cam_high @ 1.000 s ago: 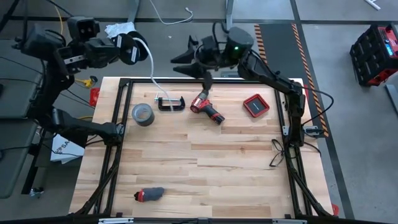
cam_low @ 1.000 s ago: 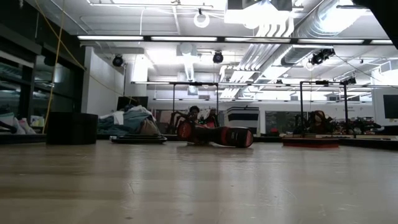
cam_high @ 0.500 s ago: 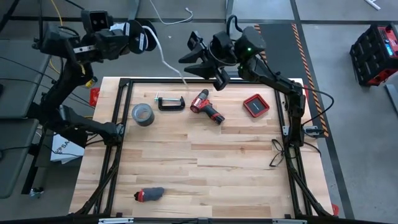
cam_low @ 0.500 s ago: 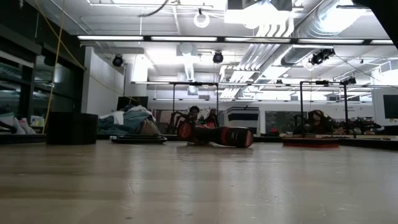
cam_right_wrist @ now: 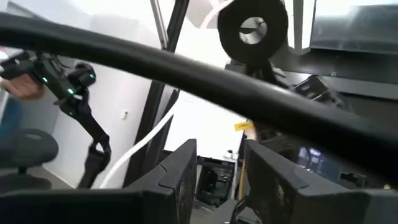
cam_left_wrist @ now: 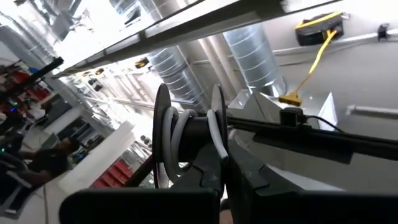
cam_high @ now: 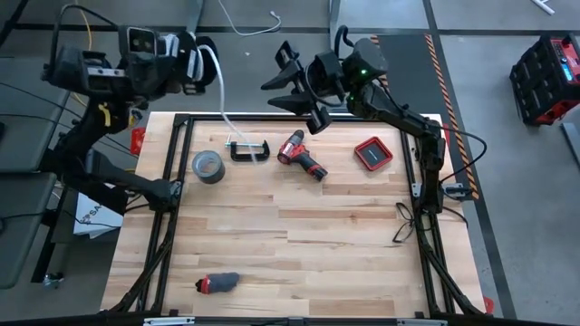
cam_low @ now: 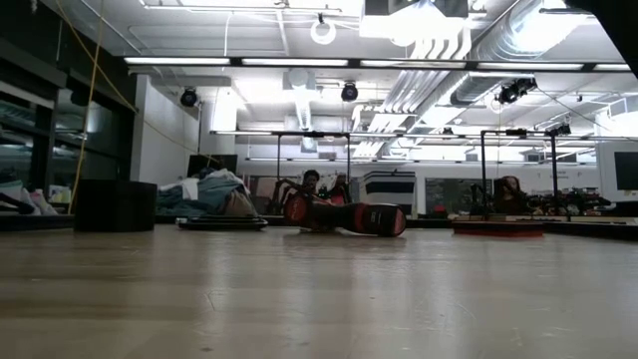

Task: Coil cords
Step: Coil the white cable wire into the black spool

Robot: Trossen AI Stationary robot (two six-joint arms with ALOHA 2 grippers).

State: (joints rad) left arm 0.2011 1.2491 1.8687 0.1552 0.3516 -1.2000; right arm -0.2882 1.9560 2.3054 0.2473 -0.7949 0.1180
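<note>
High view: the left end effector (cam_high: 186,62) is up past the worktop's (cam_high: 299,235) far-left corner, clamped on a black spool, and the cord (cam_high: 222,91) hangs from it, its loose end in the air above the clamp (cam_high: 248,149). The right end effector (cam_high: 294,86) hovers past the far edge, fingers spread and empty

Low view: the drill (cam_low: 344,216), tape roll, clamp and red tray lie on the worktop; no arm or cord shows

Left wrist view: several white turns of cord (cam_left_wrist: 180,127) sit on the spool (cam_left_wrist: 189,134), so coiling seems under way

Right wrist view: the disc (cam_right_wrist: 253,26) faces the camera and a loose length of cord (cam_right_wrist: 140,149) trails off, so winding remains
</note>
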